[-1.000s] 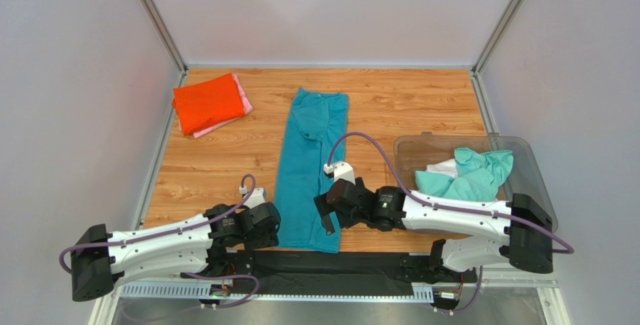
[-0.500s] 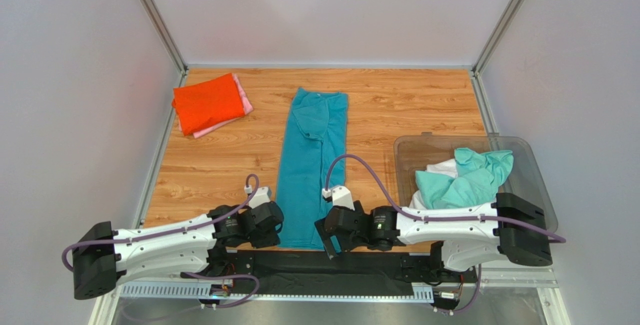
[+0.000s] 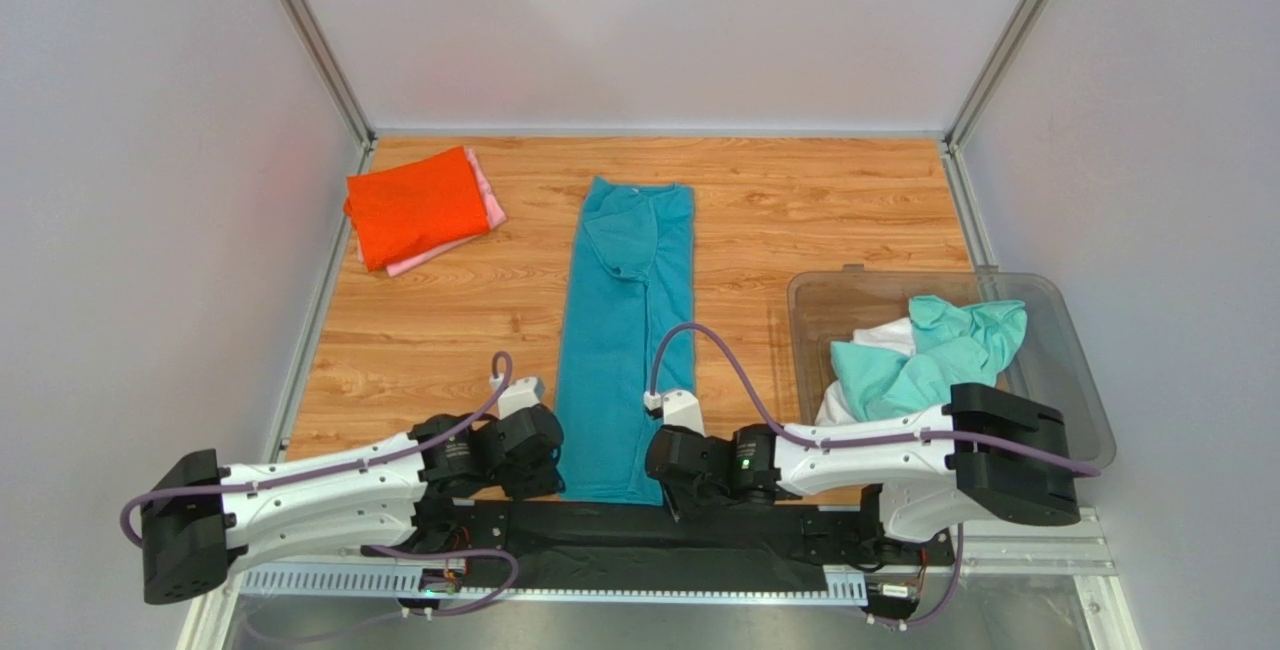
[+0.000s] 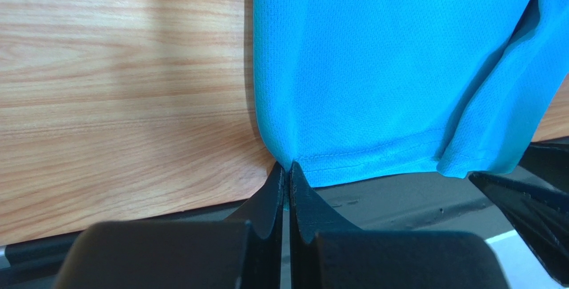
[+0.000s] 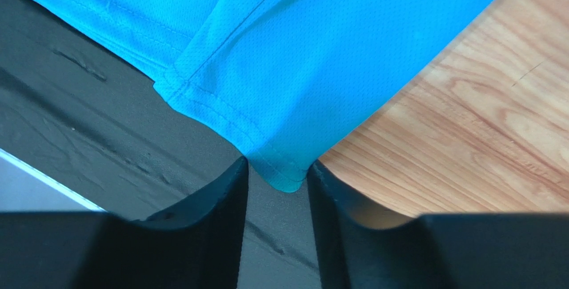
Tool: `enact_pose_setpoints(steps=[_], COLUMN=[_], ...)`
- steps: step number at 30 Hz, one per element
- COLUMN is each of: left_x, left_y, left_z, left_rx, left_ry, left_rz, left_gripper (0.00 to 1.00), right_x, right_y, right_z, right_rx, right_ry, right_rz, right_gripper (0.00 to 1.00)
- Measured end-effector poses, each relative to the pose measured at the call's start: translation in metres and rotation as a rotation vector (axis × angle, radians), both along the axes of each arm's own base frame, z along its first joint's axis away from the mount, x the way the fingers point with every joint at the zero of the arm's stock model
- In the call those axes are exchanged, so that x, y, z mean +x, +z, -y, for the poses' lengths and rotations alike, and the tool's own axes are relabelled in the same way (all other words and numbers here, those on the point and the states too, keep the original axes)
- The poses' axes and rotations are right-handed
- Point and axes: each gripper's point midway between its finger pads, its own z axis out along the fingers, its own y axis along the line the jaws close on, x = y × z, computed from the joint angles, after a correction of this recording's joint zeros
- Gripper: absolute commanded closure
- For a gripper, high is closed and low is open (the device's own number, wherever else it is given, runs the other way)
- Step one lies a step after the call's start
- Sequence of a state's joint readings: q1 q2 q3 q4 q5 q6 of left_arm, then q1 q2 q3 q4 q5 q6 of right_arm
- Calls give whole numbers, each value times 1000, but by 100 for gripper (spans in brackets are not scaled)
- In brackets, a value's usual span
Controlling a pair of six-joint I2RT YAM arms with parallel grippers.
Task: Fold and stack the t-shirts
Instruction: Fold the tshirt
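Note:
A teal t-shirt (image 3: 624,328), folded into a long strip, lies down the middle of the wooden table (image 3: 421,335). My left gripper (image 3: 547,481) is at its near left corner. In the left wrist view the left gripper (image 4: 287,167) is shut on the hem corner of the teal t-shirt (image 4: 387,69). My right gripper (image 3: 673,496) is at the near right corner. Its jaws (image 5: 277,167) stand open, with the teal t-shirt's (image 5: 300,49) corner tip between the fingers and a gap still showing. An orange-red t-shirt (image 3: 413,205) lies folded on a pink one (image 3: 486,197) at the far left.
A clear plastic bin (image 3: 1052,323) at the right holds crumpled mint-green (image 3: 932,353) and white (image 3: 887,335) t-shirts. A black mat (image 3: 601,527) runs along the table's near edge under both grippers. Grey walls and metal posts close in the sides and back.
My right gripper has dropped back to the near edge onto the shirt's right corner, and its jaws have narrowed. The left gripper has shut on the left corner.

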State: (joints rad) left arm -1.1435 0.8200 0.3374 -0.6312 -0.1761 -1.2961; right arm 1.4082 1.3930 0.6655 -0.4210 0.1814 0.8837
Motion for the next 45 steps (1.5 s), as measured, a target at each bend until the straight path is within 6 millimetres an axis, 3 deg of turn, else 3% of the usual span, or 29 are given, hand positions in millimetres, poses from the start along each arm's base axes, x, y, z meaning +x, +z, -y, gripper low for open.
enact_pose_setpoints(steps=[4,9,16,23,27,33,45], left_x=[-6,-12,-31,-32,-18,12,99], left_y=[0,1,3,15,41,76,132], left_z=[1,-1,-4,-5,4,14,19], left_rx=[-21,-48,-93,-93,-101,-45,56], left_ry=[-14,-28,-88,-116,-119,-95,20], left_rz=[-21,-36,-95,-85,-19,102,265], left_gripper=[100,100,100,100,100,100,100], right_x=[-1,-1,-31,-25,-6,34,123], right_y=[-2,-2,2,16,28,65,124], right_z=[0,-1,-3,1,3,-6,-8], right_rx=[3,6,24,40,42,89,131], right_ry=[-10,-18,19,-12,-49,-93,-177], right_rz=[5,34,-9,18,60,150,318], right_gripper=[82,90,92,95,95,96,97])
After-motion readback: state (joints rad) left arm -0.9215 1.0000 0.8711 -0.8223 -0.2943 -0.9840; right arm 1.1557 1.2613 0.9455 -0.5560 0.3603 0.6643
